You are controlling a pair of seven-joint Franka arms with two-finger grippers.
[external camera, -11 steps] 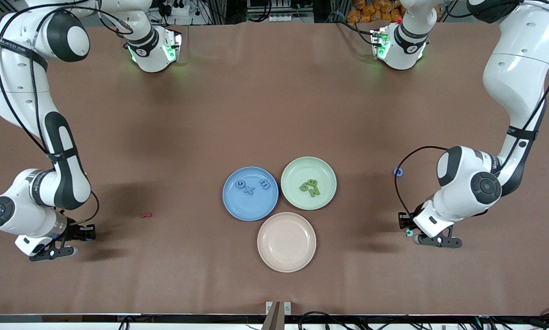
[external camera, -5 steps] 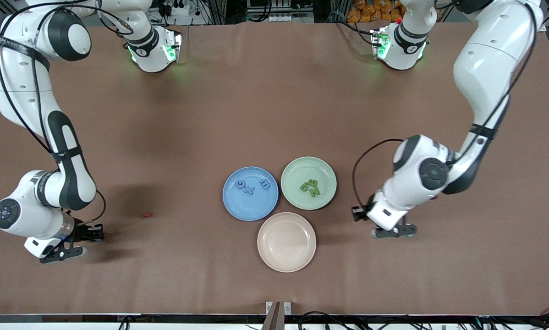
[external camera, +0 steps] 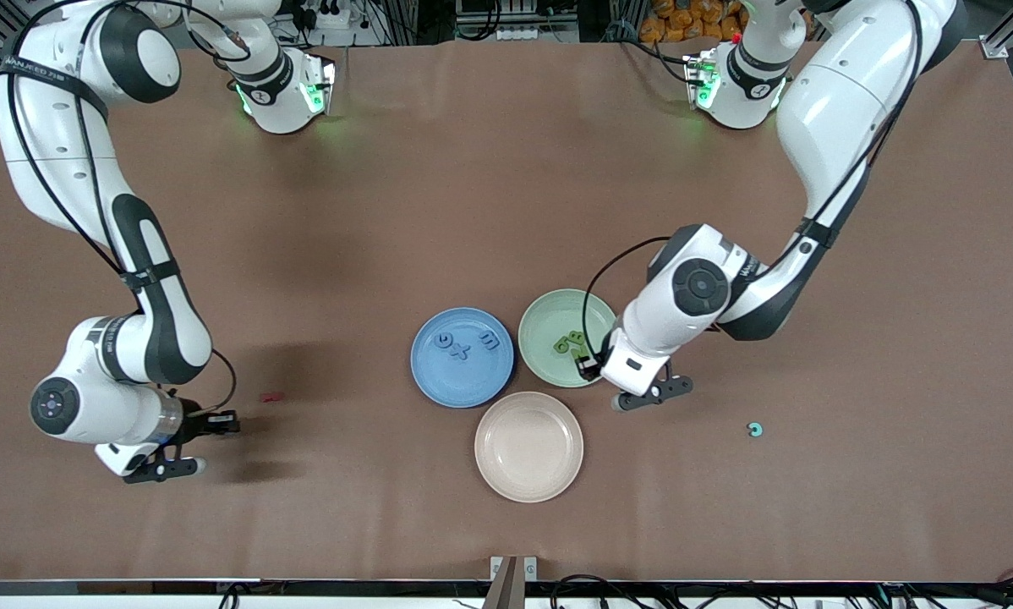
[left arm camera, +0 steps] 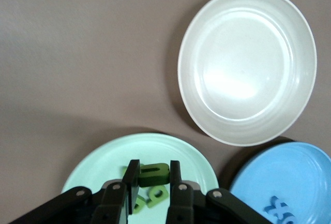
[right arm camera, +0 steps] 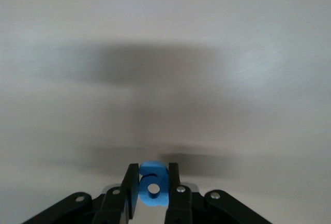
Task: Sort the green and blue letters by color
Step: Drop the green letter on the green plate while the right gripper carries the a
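Left tool (left arm camera: pixel 153 182) pinching green letter (left arm camera: pixel 153 174) over green plate (left arm camera: pixel 98 159): we drop at centre, not 6 o'clock rim. Right tool (right arm camera: pixel 152 185) gripping blue letter (right arm camera: pixel 153 183) over bench (external camera: pixel 490 211).

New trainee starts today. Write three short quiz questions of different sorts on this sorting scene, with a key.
1. True or false: the left gripper holds a green letter over the green plate.
2. Multiple choice: what does the right gripper hold? A) a blue letter B) a dark red letter C) nothing
3. Fill in: the plate nearest the front camera holds ___ letters.

Key:
1. True; the jaws are shut on it, above the green letters already in that plate.
2. A; the blue letter sits between its fingers, over bare table toward the right arm's end.
3. No; the pale plate is empty, while the blue plate holds blue letters.
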